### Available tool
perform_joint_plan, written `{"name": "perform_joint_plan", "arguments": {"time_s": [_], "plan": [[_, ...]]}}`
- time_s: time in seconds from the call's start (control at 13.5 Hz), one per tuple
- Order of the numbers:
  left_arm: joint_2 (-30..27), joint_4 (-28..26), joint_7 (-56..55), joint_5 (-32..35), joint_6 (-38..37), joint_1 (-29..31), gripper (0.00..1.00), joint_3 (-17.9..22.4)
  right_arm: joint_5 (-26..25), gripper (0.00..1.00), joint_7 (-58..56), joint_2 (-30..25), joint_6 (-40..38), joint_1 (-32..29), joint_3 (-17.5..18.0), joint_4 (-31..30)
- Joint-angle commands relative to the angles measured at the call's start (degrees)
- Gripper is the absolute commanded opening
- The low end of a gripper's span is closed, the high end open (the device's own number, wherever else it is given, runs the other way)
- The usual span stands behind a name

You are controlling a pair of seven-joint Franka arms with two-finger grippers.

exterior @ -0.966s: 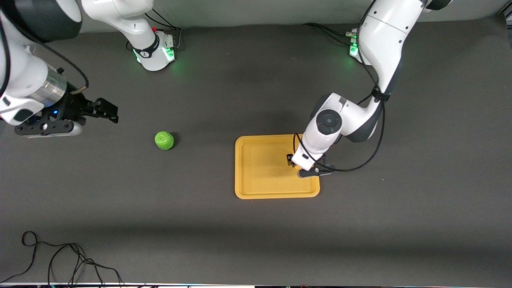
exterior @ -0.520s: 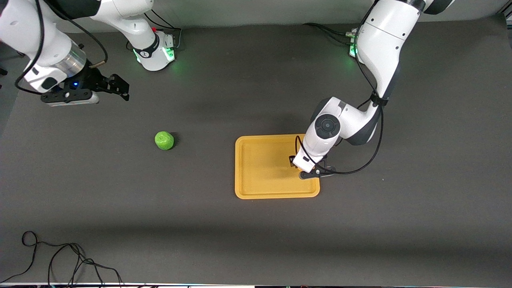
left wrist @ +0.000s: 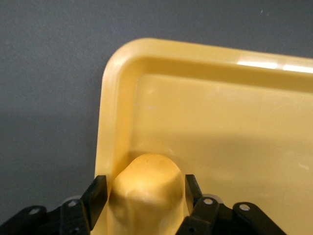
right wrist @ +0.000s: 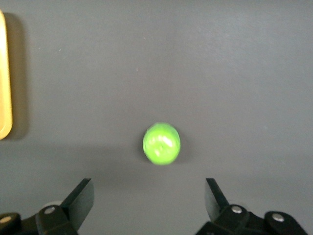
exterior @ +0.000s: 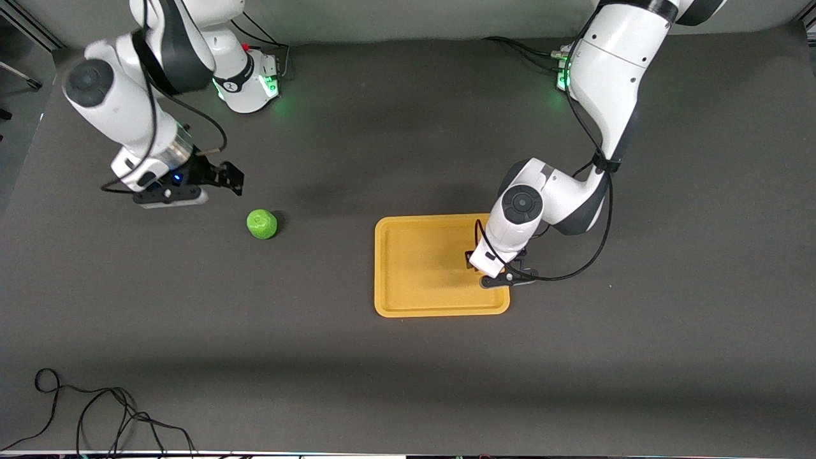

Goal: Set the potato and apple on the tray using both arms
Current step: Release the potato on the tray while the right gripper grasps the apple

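The yellow-orange tray (exterior: 408,307) lies mid-table. My left gripper (exterior: 477,260) is low over the tray's corner toward the left arm's end. In the left wrist view it (left wrist: 145,190) is opening around the yellow-tan potato (left wrist: 146,186), just inside the tray's rim (left wrist: 111,98). The potato is hidden under the wrist in the front view. The green apple (exterior: 262,224) sits on the table toward the right arm's end. My right gripper (exterior: 231,178) is open and empty over the table beside the apple. In the right wrist view the apple (right wrist: 162,143) lies ahead of the open gripper (right wrist: 149,196).
A black cable (exterior: 95,414) lies coiled at the table's near edge toward the right arm's end. The tray's edge (right wrist: 4,78) shows in the right wrist view. The two arm bases stand along the table's top edge.
The right arm has swung in from the table's end toward the apple, and its gripper now hangs close beside it. The left gripper has shifted slightly over the tray corner with the potato.
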Motion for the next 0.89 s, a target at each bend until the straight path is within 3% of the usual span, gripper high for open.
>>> {"name": "perform_joint_plan", "arguments": {"time_s": [0.0, 0.15, 0.37, 0.67, 0.82], "plan": [[-2.8, 0.9, -1.3, 1.3, -2.7, 0.0, 0.85, 1.1, 0.2, 1.00, 2.4, 6.7, 14.8, 1.8, -0.3, -5.3], [-6.9, 0.9, -0.3, 1.6, -6.2, 0.2, 0.98, 2.2, 0.2, 1.00, 2.4, 12.5, 24.5, 1.8, -0.5, -7.7], [-15.6, 0.9, 7.5, 1.6, -12.5, 4.8, 0.99, 3.1, 0.2, 1.00, 2.3, 19.3, 34.9, 1.5, -0.9, -9.5], [-26.1, 0.9, 23.7, 1.1, -28.0, 10.6, 0.99, 3.1, 0.2, 1.00, 2.4, 25.3, 40.0, 1.4, -0.9, -10.6], [-29.1, 0.6, 31.4, 0.9, -32.7, 13.3, 0.99, 3.1, 0.2, 1.00, 2.4, 24.9, 39.1, 1.4, -1.0, -11.5]]}}
